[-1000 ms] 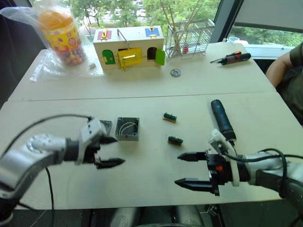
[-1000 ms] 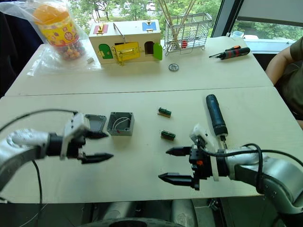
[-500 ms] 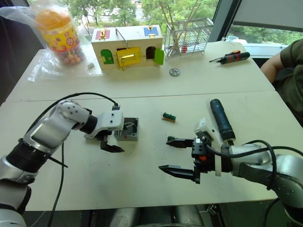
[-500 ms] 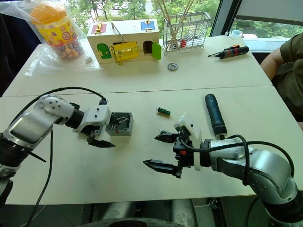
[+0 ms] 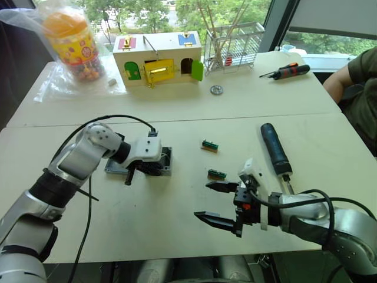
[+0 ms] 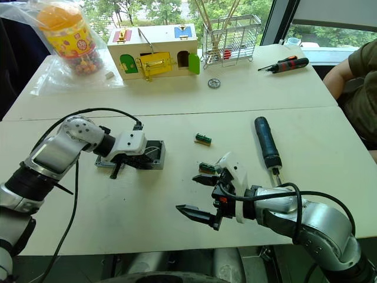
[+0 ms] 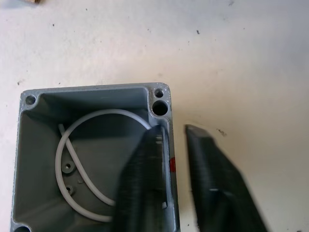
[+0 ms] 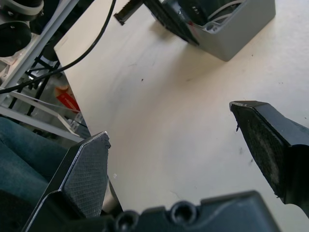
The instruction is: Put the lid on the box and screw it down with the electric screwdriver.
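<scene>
Left wrist view: one wall of the box (image 7: 91, 159) is being straddled by the left gripper (image 7: 169, 159), its fingers narrowly parted, one inside by the white wire, one outside, no firm clamp being visible. The lid (image 5: 115, 167) is lying flat just behind that gripper. The right gripper (image 5: 217, 203) is being held wide apart and empty, the electric screwdriver (image 5: 275, 149) lying beside it. Steadying the box is judged the present step; fetching the lid is called for next.

Both head views look forward and down over the table (image 5: 177, 212), the left wrist view sits close above the box (image 7: 91, 159), which the low, leftward-facing right wrist view shares.
</scene>
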